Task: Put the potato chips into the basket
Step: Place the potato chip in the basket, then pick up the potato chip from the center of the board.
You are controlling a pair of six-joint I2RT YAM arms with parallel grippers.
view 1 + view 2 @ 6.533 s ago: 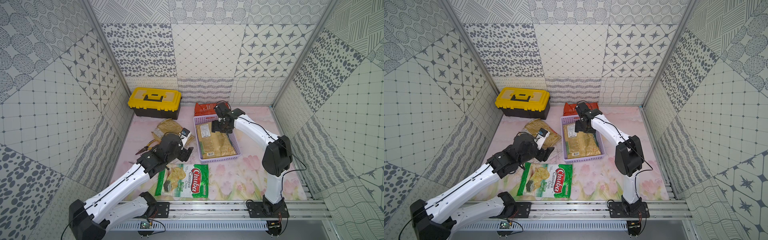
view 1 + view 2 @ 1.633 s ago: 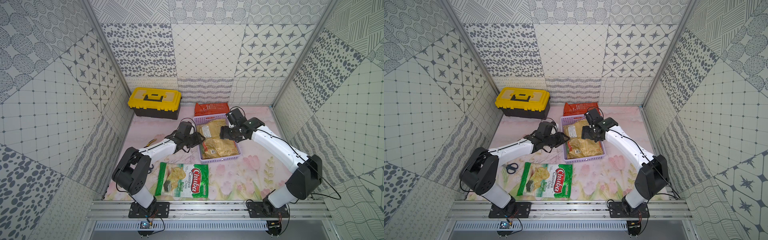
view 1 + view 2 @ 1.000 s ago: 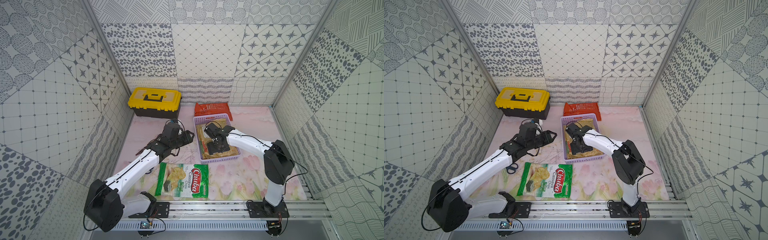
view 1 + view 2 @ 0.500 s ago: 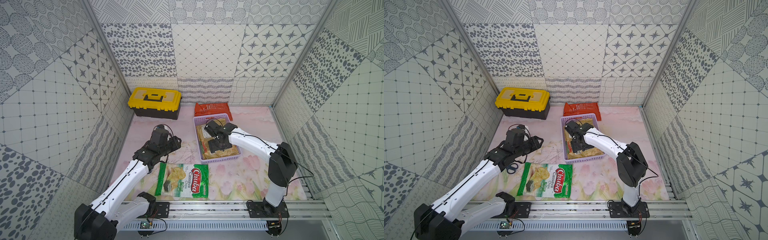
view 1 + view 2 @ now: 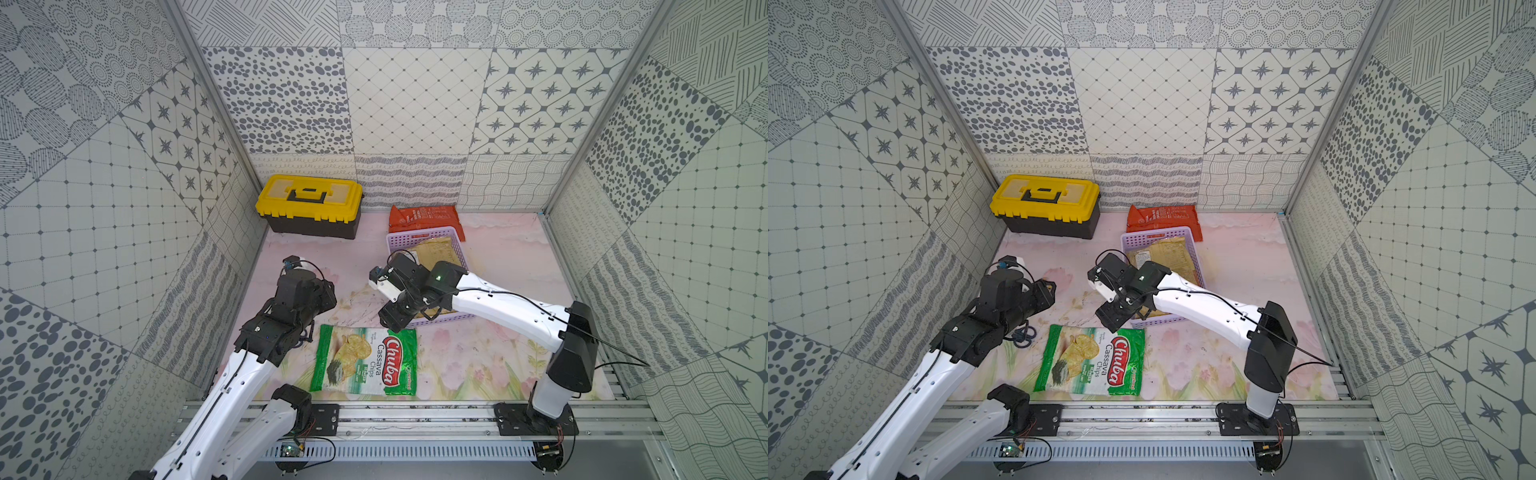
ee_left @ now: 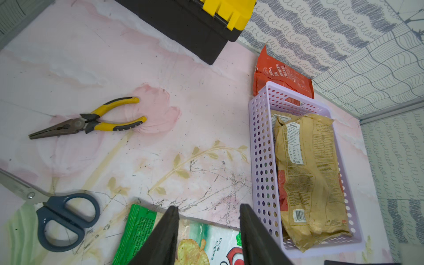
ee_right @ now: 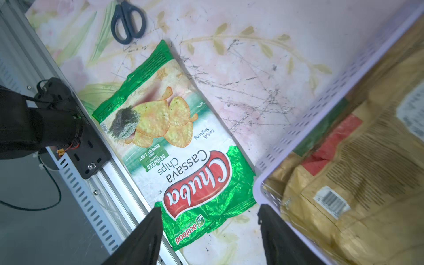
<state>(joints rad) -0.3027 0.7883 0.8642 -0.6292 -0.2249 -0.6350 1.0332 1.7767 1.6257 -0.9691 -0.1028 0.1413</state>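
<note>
Bag (image 7: 181, 146) reads "Chuba Cassava Chips", flat on the worktop (image 7: 252, 57).
Right gripper (image 7: 211, 234) hangs over its "acefood" end, jaws apart, empty; left gripper (image 6: 208, 229) likewise parted, holding nothing.

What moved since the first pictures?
The second tan bag went from beside the basket into it. The left gripper let it go and pulled back; the right gripper left the basket to hover over the green bag. Green bag, orange bag, toolbox stayed.
</note>
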